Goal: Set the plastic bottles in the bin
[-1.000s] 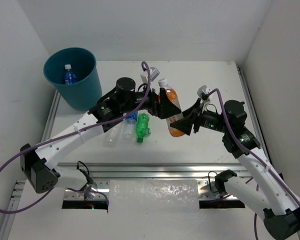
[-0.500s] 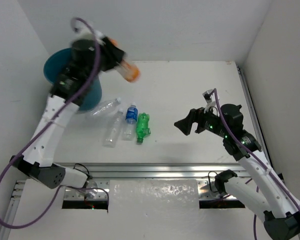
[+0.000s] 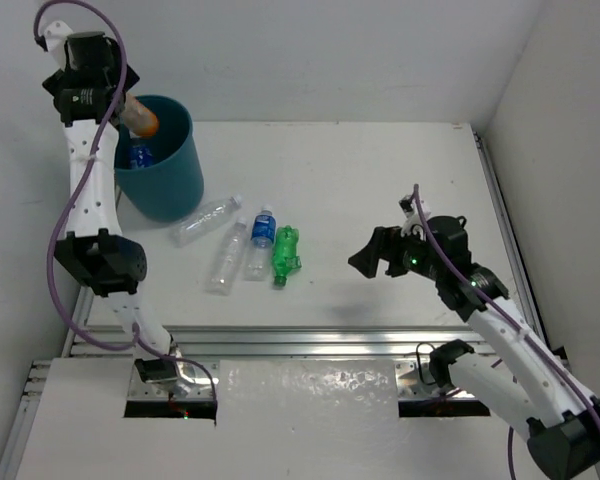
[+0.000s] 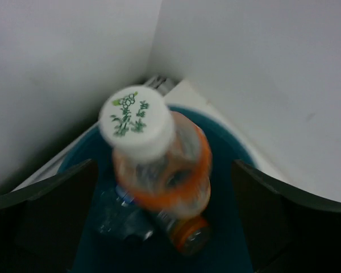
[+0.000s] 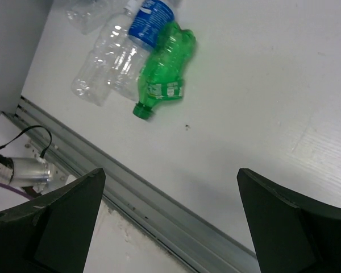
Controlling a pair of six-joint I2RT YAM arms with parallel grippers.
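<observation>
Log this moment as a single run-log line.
left gripper: open above bin, orange bottle loose between fingers | right gripper: open, empty, above table | on table: green bottle, blue-labelled bottle, two clear bottles

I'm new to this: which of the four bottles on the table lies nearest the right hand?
The green bottle, rightmost in the row; the blue-labelled bottle and the clear bottles lie further left.
</observation>
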